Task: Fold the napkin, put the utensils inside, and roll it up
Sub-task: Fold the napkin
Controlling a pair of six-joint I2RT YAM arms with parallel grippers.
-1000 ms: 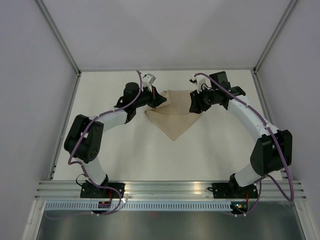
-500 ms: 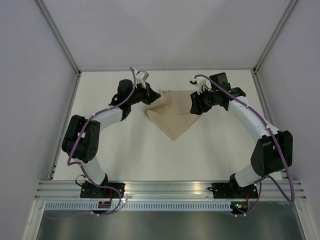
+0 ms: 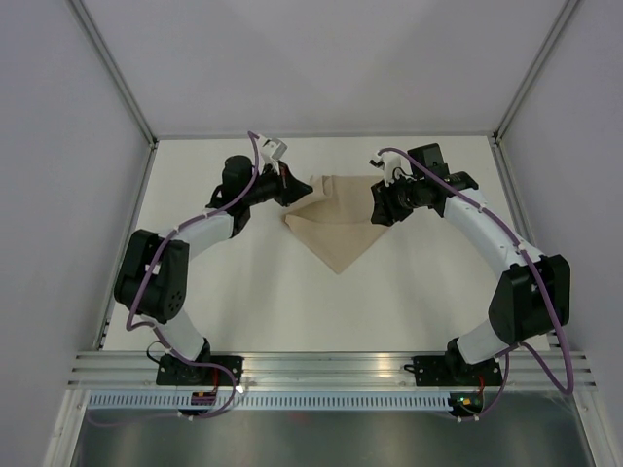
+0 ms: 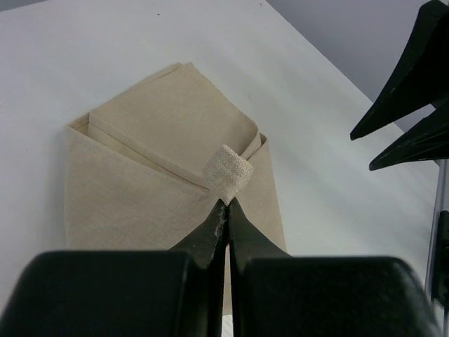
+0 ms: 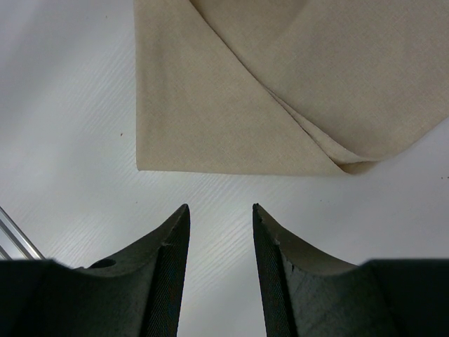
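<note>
Your left gripper (image 4: 226, 203) is clamped tight on a corner of the napkin (image 4: 140, 161). A small curl of cloth sticks out past the fingertips. The rest of the napkin lies folded in layers on the white table (image 4: 84, 56). At far right you see the right gripper (image 4: 360, 152), fingers parted, clear of the cloth.

Bright, even, diffuse light fills all three views. From above, the white surface (image 3: 292, 292) is evenly lit, with only faint, soft shadows under the arms and no glare. In the left wrist view the napkin (image 4: 140, 154) is crisp, its weave visible, while the black body of the left gripper (image 4: 226, 205) is blurred close to the lens and nearly featureless. In the right wrist view the right gripper (image 5: 221, 209) is dark but fairly sharp, and the napkin's folds throw thin shadows.
</note>
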